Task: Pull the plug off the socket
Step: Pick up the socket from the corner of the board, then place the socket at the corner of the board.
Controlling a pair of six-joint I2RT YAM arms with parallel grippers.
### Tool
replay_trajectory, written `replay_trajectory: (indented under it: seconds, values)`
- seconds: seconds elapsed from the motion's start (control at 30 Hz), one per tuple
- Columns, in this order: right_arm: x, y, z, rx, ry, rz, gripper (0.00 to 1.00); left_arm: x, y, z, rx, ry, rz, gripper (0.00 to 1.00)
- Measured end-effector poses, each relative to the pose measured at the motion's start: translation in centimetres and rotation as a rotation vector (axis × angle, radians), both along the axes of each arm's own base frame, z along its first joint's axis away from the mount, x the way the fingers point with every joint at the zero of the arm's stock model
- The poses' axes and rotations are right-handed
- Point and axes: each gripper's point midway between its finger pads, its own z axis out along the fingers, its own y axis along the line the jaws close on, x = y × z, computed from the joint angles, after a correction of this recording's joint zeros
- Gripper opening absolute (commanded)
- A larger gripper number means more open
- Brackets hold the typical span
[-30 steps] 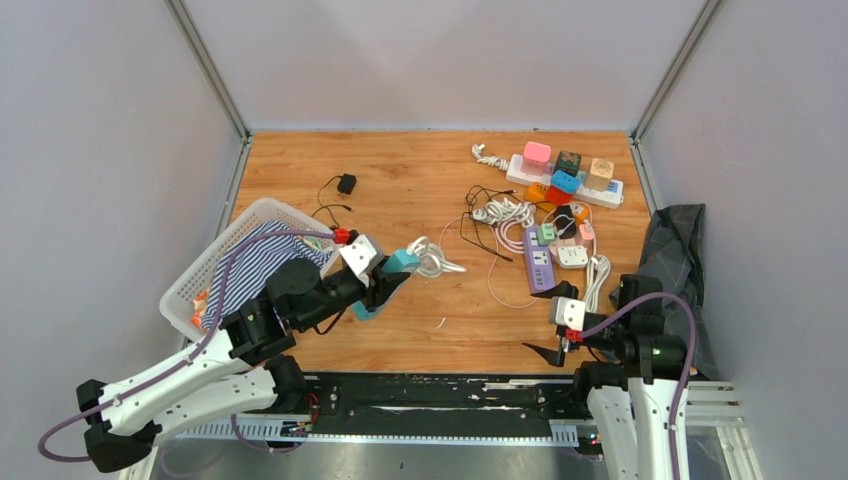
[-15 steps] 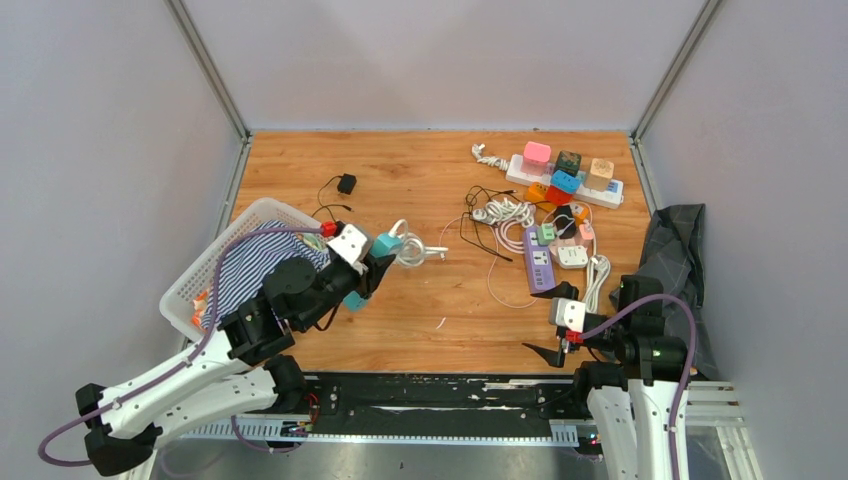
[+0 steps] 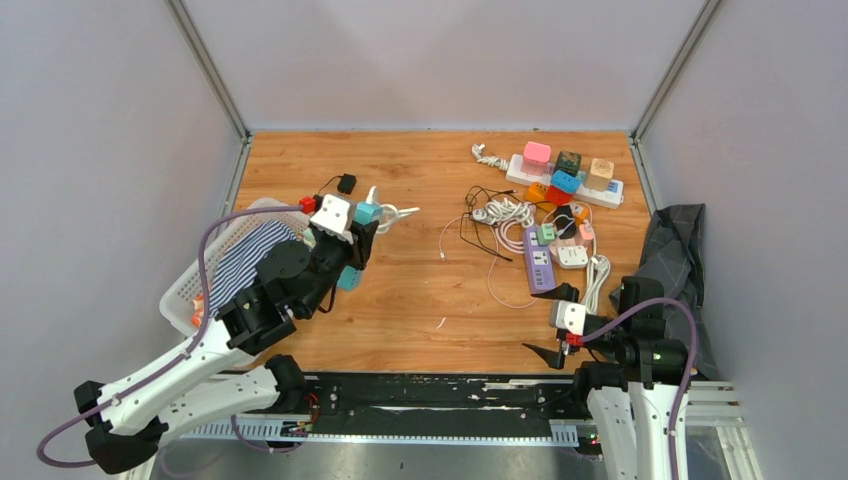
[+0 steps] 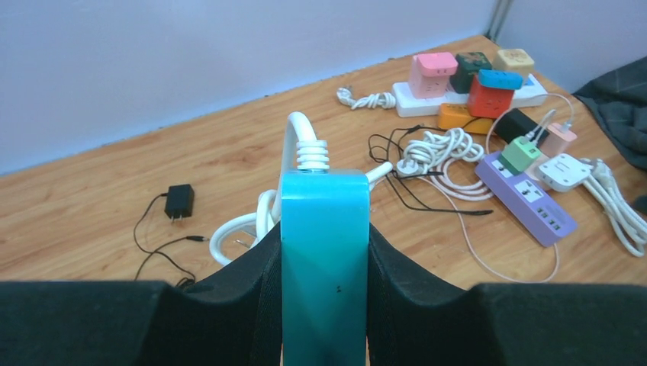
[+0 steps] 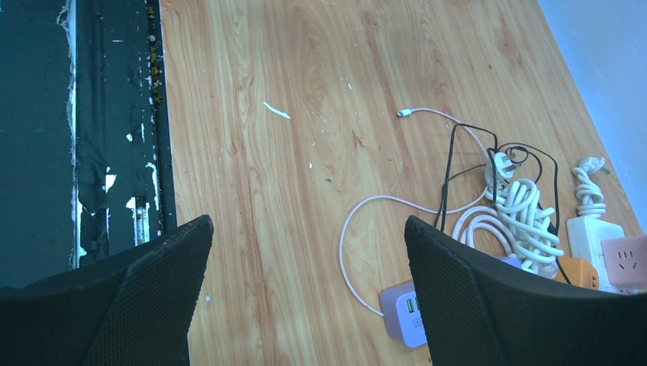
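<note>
Above wooden tabletop (image 3: 430,300), left end effector (image 3: 357,243) grips teal socket (image 4: 324,229).

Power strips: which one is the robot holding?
The teal one, clamped in the left gripper; the purple strip and the long white strip lie untouched on the table.

Jaws wide apart; coiled white cable (image 5: 519,210) near purple strip (image 5: 404,314).
</note>
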Motion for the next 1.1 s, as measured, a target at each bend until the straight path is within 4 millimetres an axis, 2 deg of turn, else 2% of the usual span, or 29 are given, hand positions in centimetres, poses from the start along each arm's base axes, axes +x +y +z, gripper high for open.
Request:
replay_trajectory:
  seconds: [0.27,0.6,0.83,1.1]
  values:
    - [-0.1,0.0,0.1,-0.001,-0.007,0.0,0.96,3.3,0.7,-0.1,0.085,0.023,0.099,0.0]
    - [-0.2,0.0,0.1,-0.006,-0.029,0.005,0.96,8.0,2.7,-2.9,0.137,0.13,0.188,0.0]
    - [-0.2,0.0,0.1,-0.006,-0.028,0.005,0.97,10.4,3.0,-5.2,0.14,0.237,0.197,0.0]
    - [-0.3,0.0,0.1,-0.006,-0.024,0.006,0.97,12.9,3.0,-5.8,0.113,0.323,0.18,0.0]
